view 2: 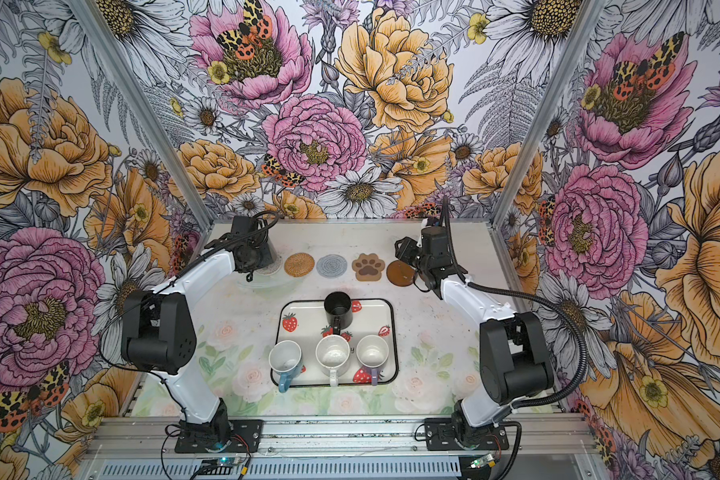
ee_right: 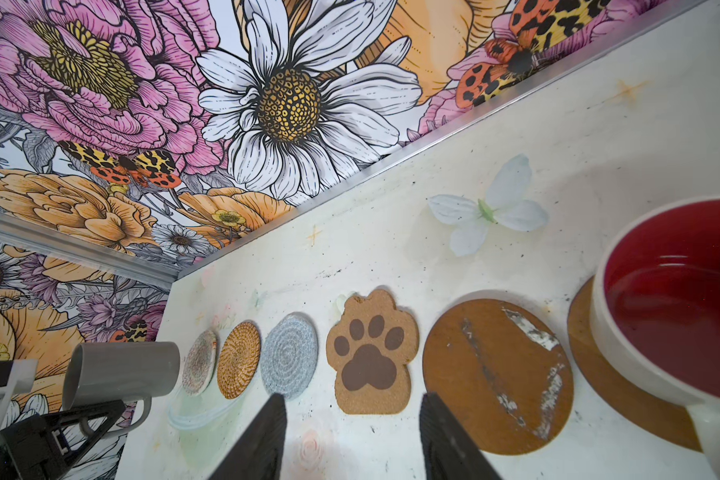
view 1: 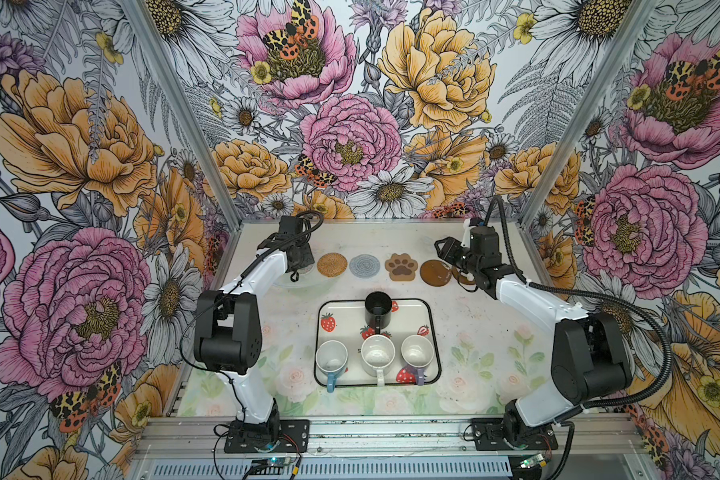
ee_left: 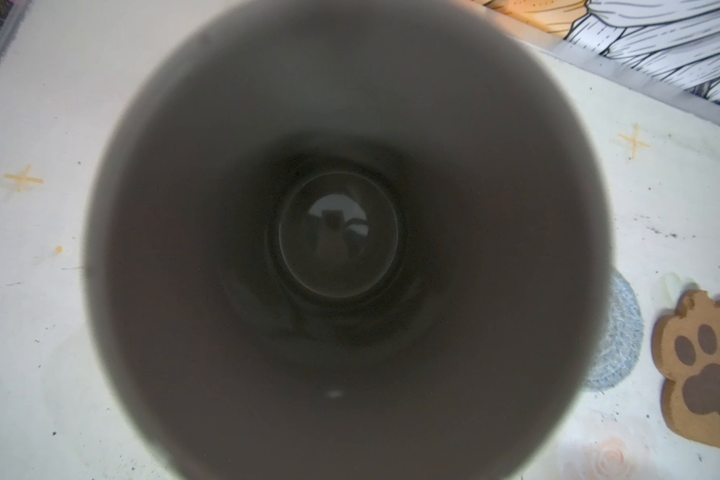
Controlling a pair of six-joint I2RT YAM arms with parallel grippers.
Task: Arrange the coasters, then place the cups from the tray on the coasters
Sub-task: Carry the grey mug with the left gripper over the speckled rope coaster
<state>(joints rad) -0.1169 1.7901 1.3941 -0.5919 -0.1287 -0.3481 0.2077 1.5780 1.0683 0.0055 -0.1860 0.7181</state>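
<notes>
Along the back runs a row of coasters: clear patterned (ee_right: pixel 200 357), rattan (view 1: pixel 332 264), grey woven (view 1: pixel 364 264), paw-shaped (view 1: pixel 400 266) and two brown discs (view 1: pixel 435 272). My left gripper (ee_right: pixel 96 415) is shut on the handle of the grey cup (ee_right: pixel 121 374), upright by the clear coaster; I cannot tell whether it rests on it. The white cup with red inside (ee_right: pixel 678 303) stands on the last brown disc (ee_right: pixel 607 386). My right gripper (ee_right: pixel 352 436) is open and empty, above the table in front of the paw coaster. The strawberry tray (view 1: pixel 341 316) holds the black (view 1: pixel 378 313), light blue (view 1: pixel 331 357), white (view 1: pixel 377 355) and lilac (view 1: pixel 417 351) cups.
The flowered back wall (view 1: pixel 350 145) and its metal rail stand close behind the coaster row. Flowered side walls close in both sides. Both arm bases (view 1: pixel 266 432) sit on the front rail, with bare table left and right of the tray.
</notes>
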